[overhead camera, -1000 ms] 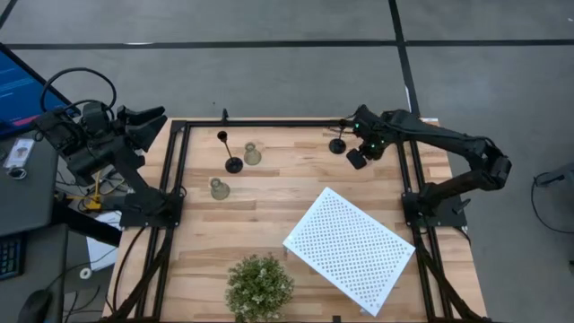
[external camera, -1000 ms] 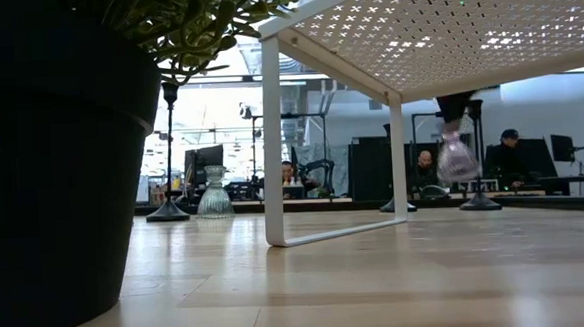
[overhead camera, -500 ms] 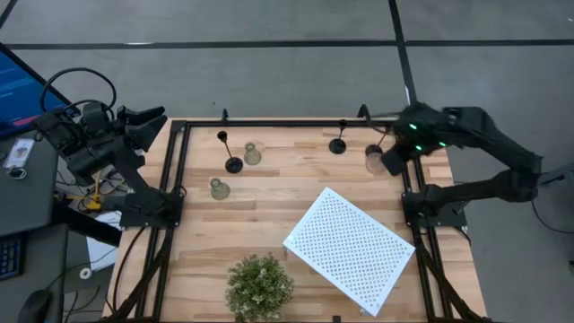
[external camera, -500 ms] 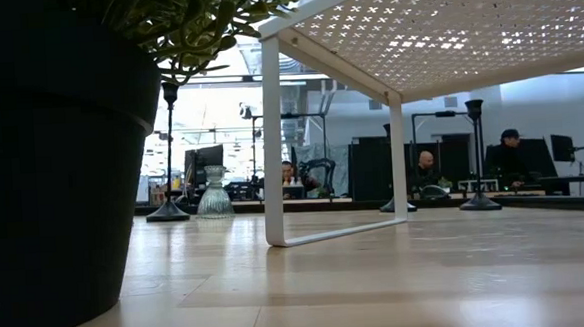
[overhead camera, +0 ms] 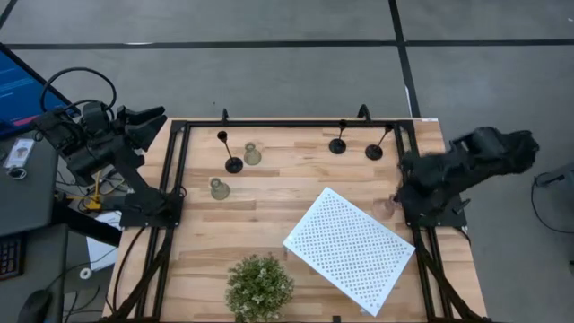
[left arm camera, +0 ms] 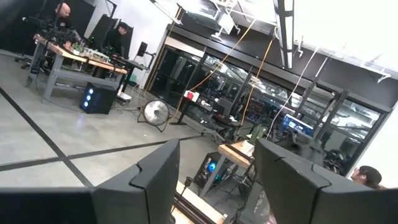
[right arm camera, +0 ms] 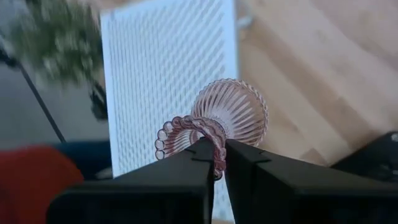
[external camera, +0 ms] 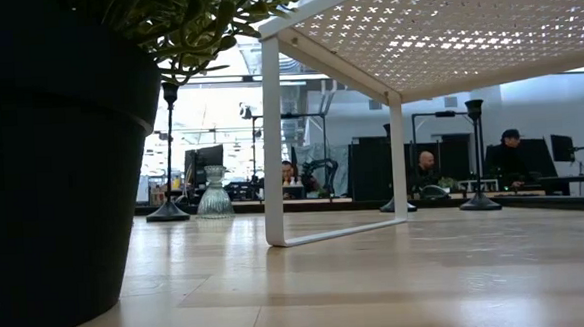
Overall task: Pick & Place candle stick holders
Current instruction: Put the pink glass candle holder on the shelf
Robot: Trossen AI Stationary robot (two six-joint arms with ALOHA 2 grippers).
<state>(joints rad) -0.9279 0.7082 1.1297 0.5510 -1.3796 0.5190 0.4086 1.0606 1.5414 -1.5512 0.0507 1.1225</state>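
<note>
Six candle stick holders show across the views. The right gripper (right arm camera: 216, 163), hanging over the right edge of the wooden worktop (overhead camera: 269, 193) beside the upper corner of the white perforated board (overhead camera: 350, 249), has its two dark fingers (right arm camera: 186, 177) pinched narrow on the beaded rim of the ribbed pink glass candle stick holder (right arm camera: 219, 118); seen from above, that pink piece (overhead camera: 387, 207) shows faintly just off the board's upper right corner.

Near the worktop's far edge towards the right stand two black round-based holders with thin stems, one (overhead camera: 337, 144) just left of the other (overhead camera: 375, 151). Near the far left corner a third black stemmed holder (overhead camera: 233, 163) stands just beside a squat beige ribbed holder (overhead camera: 252, 154), and a squat greenish glass holder (overhead camera: 219, 188) sits a little nearer the left edge. From table height the greenish one (external camera: 214, 195) stands just beside a black stem (external camera: 167, 155), with the board's white leg frame (external camera: 273, 144) in front.

A bushy green potted plant (overhead camera: 259, 285) sits at the near edge, left of the board.

The left gripper (overhead camera: 143, 121) waits off the far left corner, fingers (left arm camera: 152, 180) half open and holding nothing.
</note>
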